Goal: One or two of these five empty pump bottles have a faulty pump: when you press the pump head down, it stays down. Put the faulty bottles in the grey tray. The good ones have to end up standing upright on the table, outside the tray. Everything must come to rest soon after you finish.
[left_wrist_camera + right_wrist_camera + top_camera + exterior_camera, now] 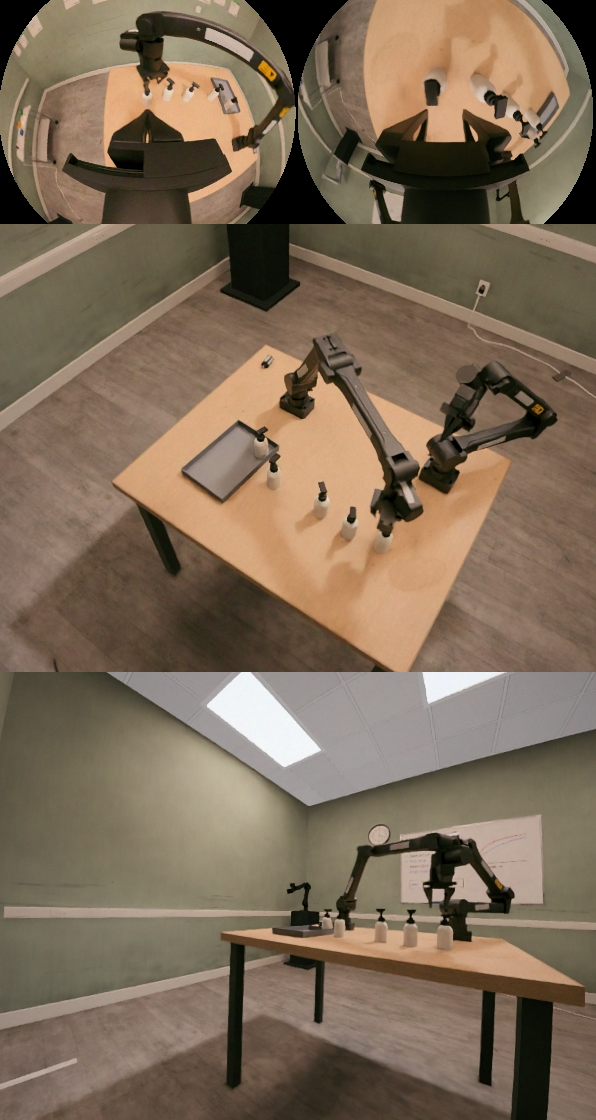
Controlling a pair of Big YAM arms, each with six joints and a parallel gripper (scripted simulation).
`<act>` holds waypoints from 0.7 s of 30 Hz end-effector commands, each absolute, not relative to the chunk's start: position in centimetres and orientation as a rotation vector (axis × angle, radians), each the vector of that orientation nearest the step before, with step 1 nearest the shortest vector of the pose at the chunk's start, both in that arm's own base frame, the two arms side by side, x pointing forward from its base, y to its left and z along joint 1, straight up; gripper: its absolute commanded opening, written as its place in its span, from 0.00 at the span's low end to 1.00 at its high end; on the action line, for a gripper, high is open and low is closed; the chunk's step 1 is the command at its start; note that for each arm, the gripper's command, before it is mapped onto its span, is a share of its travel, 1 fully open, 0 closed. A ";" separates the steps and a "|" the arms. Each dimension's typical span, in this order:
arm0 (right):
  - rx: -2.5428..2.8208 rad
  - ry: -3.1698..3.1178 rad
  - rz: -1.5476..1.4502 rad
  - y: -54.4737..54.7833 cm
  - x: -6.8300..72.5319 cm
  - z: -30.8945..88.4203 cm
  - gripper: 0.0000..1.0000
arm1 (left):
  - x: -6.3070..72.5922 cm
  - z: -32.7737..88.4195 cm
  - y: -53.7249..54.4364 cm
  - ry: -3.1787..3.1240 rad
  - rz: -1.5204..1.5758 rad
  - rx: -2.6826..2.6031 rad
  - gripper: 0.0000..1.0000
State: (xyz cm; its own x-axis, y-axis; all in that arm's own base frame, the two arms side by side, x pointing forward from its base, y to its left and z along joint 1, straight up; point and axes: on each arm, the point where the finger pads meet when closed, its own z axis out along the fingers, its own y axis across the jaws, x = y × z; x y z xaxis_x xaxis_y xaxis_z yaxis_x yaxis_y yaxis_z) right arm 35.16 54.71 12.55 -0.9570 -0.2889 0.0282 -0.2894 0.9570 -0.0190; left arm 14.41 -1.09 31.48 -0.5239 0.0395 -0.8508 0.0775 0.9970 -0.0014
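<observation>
Five white pump bottles with black heads stand upright on the wooden table. One (260, 444) stands in the right corner of the grey tray (227, 466). One (273, 474) stands just outside the tray. Three more (321, 503) (349, 524) (382, 541) stand in a row toward the table's right front. My right gripper (386, 524) points down, right above the last bottle (444, 934), fingers partly open and holding nothing. In the right wrist view the pump head (433, 90) shows just beyond the fingers. My left gripper (448, 428) is shut and empty, folded back above its base.
The right arm's base (297, 404) stands at the table's back, the left arm's base (440, 474) at its right edge. A small dark object (267, 361) lies at the far table corner. A black pedestal (260, 259) stands on the floor behind.
</observation>
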 end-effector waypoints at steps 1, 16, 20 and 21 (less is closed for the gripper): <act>0.492 -3.108 -0.010 57.3 35.1 15.0 0.51 | 14.1 31.8 -0.8 2.116 -0.049 0.066 0.00; 0.482 -3.115 -0.019 57.8 36.0 14.3 0.51 | 14.1 31.8 -1.0 2.117 -0.055 0.079 0.00; 0.483 -3.122 -0.032 58.2 36.3 13.7 0.51 | 14.1 31.8 -1.0 2.117 -0.055 0.079 0.00; 0.483 -3.123 -0.033 58.3 36.3 13.6 0.51 | 14.1 31.8 -1.0 2.117 -0.055 0.079 0.00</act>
State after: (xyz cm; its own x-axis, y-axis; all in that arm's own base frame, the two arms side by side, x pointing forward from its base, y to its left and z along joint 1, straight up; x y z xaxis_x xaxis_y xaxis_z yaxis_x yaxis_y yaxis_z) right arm 35.37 56.54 12.29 -0.9534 -0.3006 0.0273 -0.3011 0.9534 -0.0186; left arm 14.41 -1.09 31.48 -0.5240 0.0395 -0.8508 0.0776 0.9970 -0.0016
